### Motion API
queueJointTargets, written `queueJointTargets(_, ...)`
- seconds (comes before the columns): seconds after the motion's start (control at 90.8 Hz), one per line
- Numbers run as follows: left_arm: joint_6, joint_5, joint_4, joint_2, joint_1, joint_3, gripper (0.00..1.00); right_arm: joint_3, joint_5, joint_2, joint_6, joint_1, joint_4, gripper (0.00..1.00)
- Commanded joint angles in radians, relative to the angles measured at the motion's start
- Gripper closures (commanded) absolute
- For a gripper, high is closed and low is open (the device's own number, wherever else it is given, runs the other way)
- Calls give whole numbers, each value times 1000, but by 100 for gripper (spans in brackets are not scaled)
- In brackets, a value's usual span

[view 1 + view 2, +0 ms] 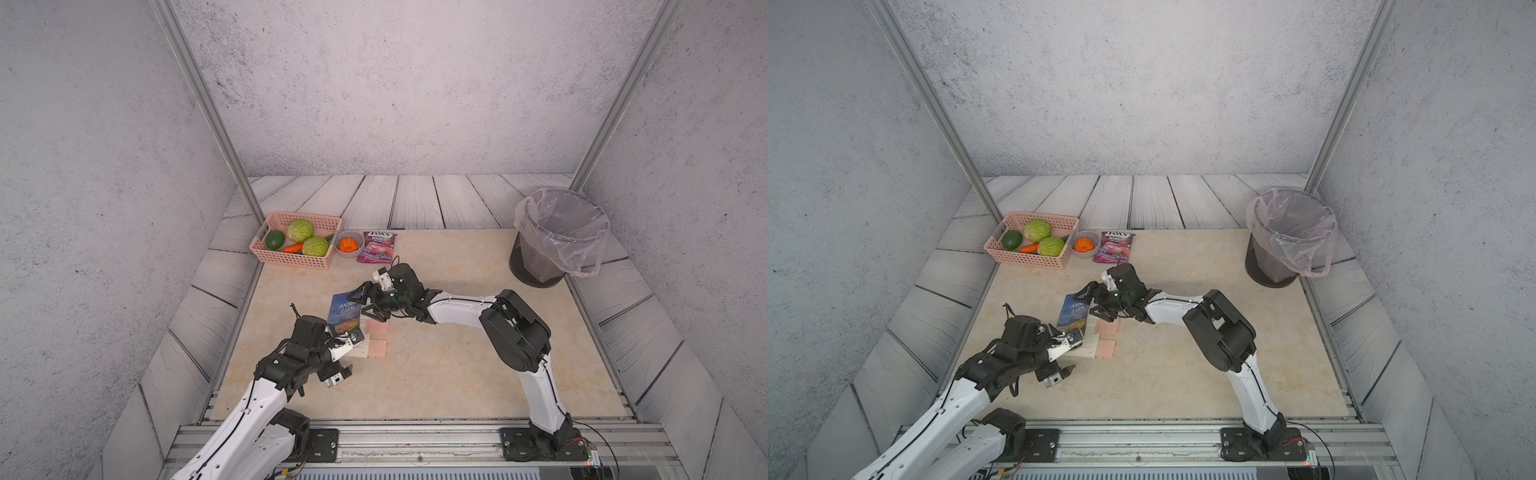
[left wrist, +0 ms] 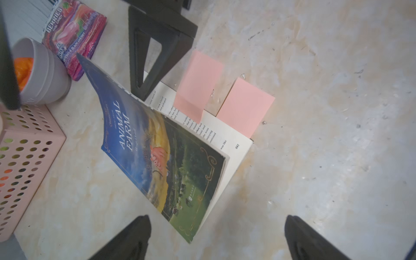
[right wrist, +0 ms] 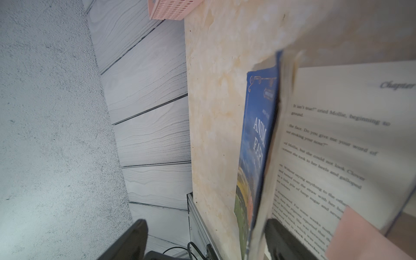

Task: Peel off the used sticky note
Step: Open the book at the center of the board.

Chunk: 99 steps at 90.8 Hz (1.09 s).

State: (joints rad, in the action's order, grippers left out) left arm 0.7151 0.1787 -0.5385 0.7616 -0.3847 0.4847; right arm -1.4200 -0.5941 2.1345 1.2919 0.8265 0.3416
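Paper is the whole difficulty here: the book (image 2: pixel 162 157) would likely fall shut if nothing propped it. So the right pincer (image 3: pixel 206 222) stands spread with the raised cover (image 2: pixel 139 126) between its fingers. One finger (image 2: pixel 157 24) is planted on the open page (image 2: pixel 227 135) and the other sits outside the cover, so it props and pins rather than pinching. Two pink notes are stuck along the page's edge and hang past it over the table (image 2: pixel 337 135). The close note (image 2: pixel 198 85) lies just beside the planted finger, and the second note (image 2: pixel 245 105) is beyond it, toward the left pincer (image 2: pixel 217 218). Both look blank from here, so I cannot tell which is the used one. The left pincer is spread wide and empty, hovering over the table near the book's corner with both notes ahead of it. That placement seems deliberate, leaving it free to do the peel while its partner holds the page. The peel has not yet begun. The overhanging flap looks like the easiest place to grip, and a pinned page should not lift with the note.
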Motion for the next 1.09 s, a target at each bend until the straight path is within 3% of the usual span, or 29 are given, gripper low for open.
queueJointTargets(0.0,23,-50,112,6,-9,-41,2,-30,3,16,12,6,21,14)
queueJointTargets(0.583,-15,-216,413,129,-84,-116,0,-45,9,27,37,15,33,14)
queueJointTargets(0.804,-32,-299,477,153,-86,-119,5,-37,7,25,41,16,42,14)
queueJointTargets(0.914,-51,-297,470,141,-85,-124,19,-30,7,20,41,16,43,14)
queueJointTargets(1.079,-92,-291,415,107,-86,-108,73,-22,12,13,27,15,26,14)
